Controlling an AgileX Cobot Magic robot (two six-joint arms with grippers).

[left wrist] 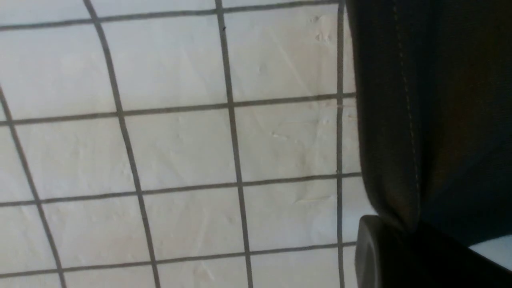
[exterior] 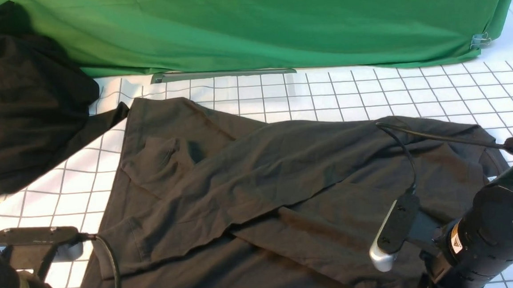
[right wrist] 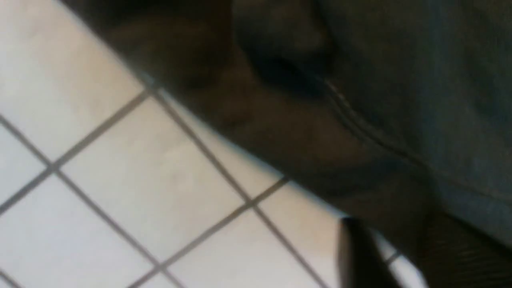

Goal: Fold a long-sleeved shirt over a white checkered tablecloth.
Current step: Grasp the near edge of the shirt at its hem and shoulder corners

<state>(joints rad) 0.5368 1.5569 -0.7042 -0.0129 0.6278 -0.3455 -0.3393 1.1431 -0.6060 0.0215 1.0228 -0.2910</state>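
Two arms sit at the near corners of the worktop, which the white checkered tablecloth (exterior: 369,92) covers. At far left a blacker heap of dark garment (exterior: 18,100) lies bunched on the cloth, one corner reaching the far left corner of the long-sleeved shirt (exterior: 276,178). Nearer, the left arm (exterior: 6,275) is just beside the shirt's near left corner. In the left wrist view the left end effector (left wrist: 394,252) is closed narrow on the shirt's stitched hem (left wrist: 404,120), the fabric gathering into its dark finger, with bare grid squares alongside.

The shirt fills the middle of the cloth, spread wide and flat, one sleeve folded diagonally across the body in creased, overlapping layers. Behind it a green fabric sheet (exterior: 276,22) hangs along the far edge, a metal clip (exterior: 480,40) at its right end.

At right, the right arm (exterior: 498,231) leans over the shirt's right side, and a black cable (exterior: 411,161) loops across the fabric to its wrist camera (exterior: 393,233). The right wrist view is blurred. One dark finger of the right end effector (right wrist: 360,260) shows at the shirt's edge above the cloth, and I cannot tell whether it is wide, narrow or holding fabric.
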